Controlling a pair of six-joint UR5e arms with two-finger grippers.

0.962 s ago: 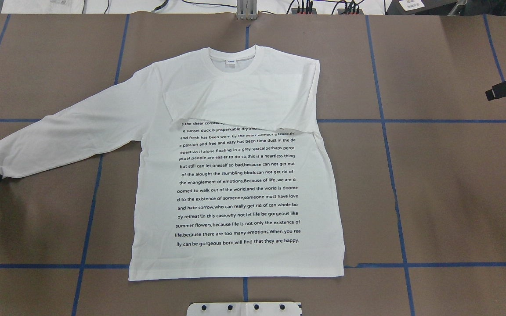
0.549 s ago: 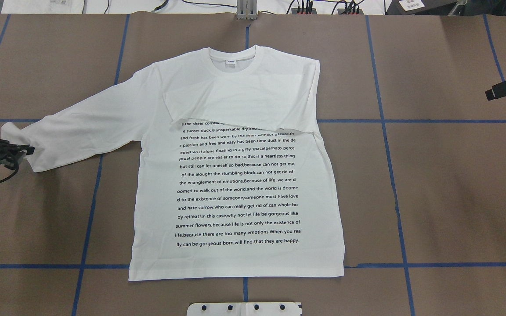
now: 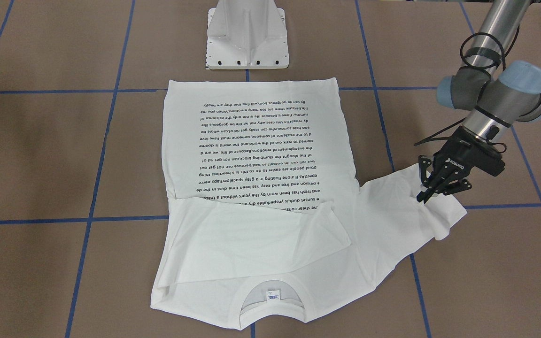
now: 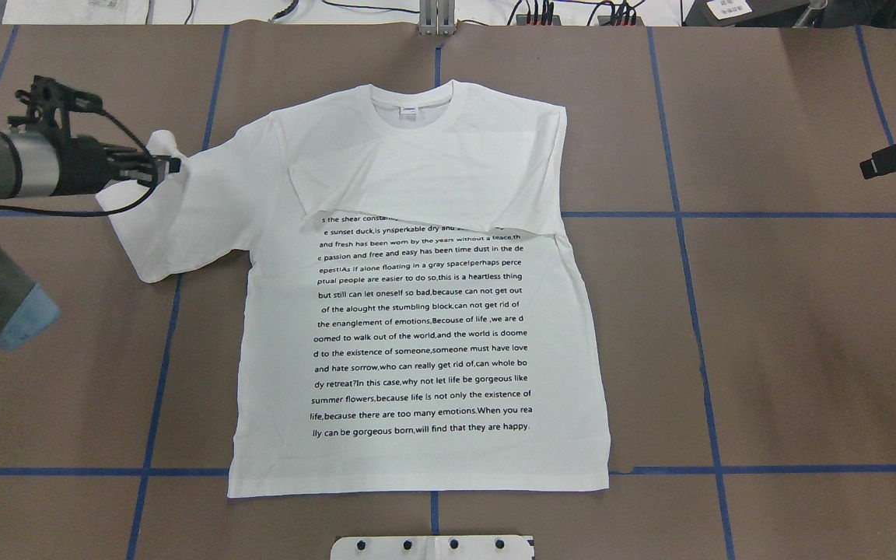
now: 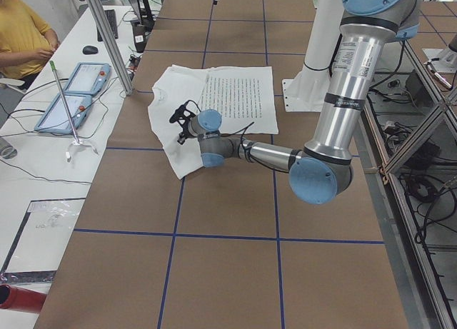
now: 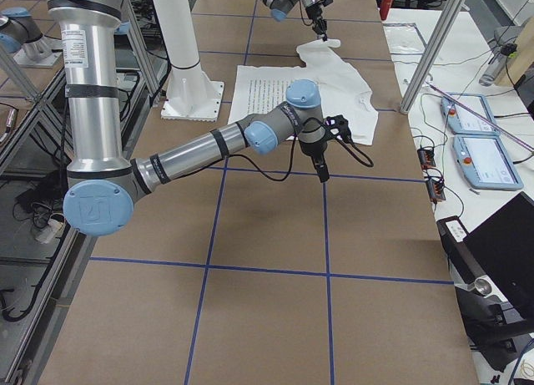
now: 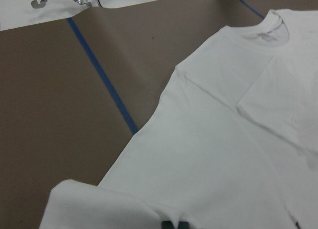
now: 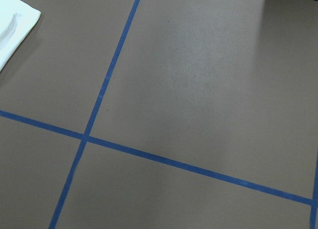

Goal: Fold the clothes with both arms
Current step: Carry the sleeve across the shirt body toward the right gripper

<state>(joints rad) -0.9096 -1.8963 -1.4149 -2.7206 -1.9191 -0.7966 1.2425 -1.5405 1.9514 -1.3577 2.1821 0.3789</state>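
The white long-sleeved shirt [image 4: 417, 350] lies flat, printed text up, collar [image 4: 413, 109] at the far side. One sleeve is folded across the chest [image 4: 417, 179]. My left gripper [image 4: 172, 165] is shut on the other sleeve's cuff [image 4: 159, 148] and holds it lifted near the shoulder, so that sleeve [image 4: 152, 233] is doubled back. The same grip shows in the front-facing view [image 3: 423, 197], and the fingertips [image 7: 174, 225] show in the left wrist view above the cloth [image 7: 223, 139]. My right gripper [image 4: 868, 167] hovers far to the right, is wide open and is empty.
The table is brown with blue tape lines [image 4: 728, 215]. The white pedestal base [image 3: 247, 33] stands just on the near side of the shirt's hem. A metal post [image 4: 436, 19], cables and tablets [image 6: 484, 159] sit along the far edge. A person [image 5: 21, 36] sits beyond it.
My left gripper has lifted the cuff from the table's left edge and carried it toward the shirt's shoulder, doubling the sleeve back. The right gripper has not moved.
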